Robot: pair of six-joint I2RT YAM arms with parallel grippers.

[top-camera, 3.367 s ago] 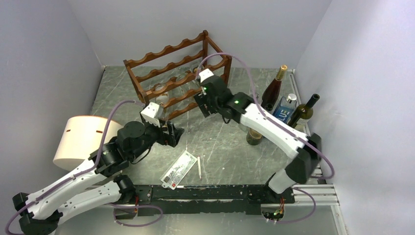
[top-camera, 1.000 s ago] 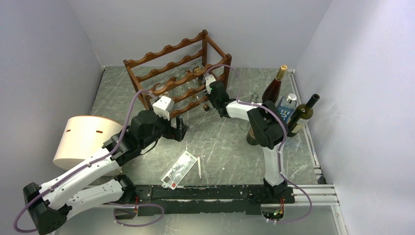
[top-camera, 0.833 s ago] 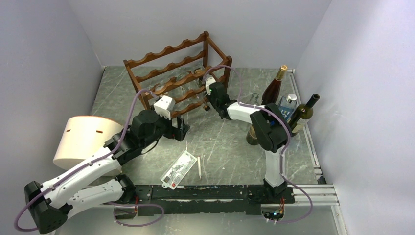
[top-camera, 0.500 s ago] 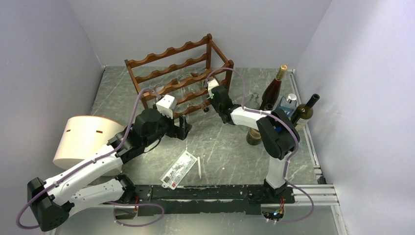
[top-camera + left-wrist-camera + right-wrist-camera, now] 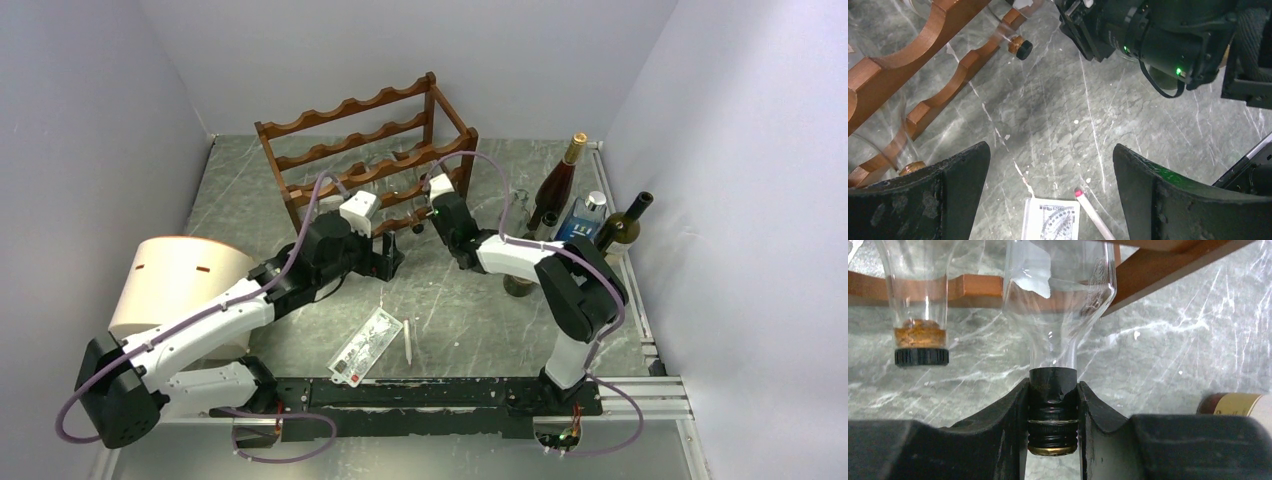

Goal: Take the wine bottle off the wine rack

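Nearly invisible from above, the clear glass wine bottle (image 5: 1058, 295) shows in the right wrist view, lying in the reddish-brown scalloped wooden wine rack (image 5: 1158, 265), its black-capped neck clamped by the right gripper (image 5: 1053, 390), while the left gripper (image 5: 1050, 155) gapes empty nearby

You see the wine rack (image 5: 431, 95) in smooth reddish-brown wood and the wine bottle (image 5: 1060, 285) in clear glossy glass. The counter (image 5: 450, 300) looks like grey veined stone; the right claw (image 5: 1053, 390) is matt black plastic.
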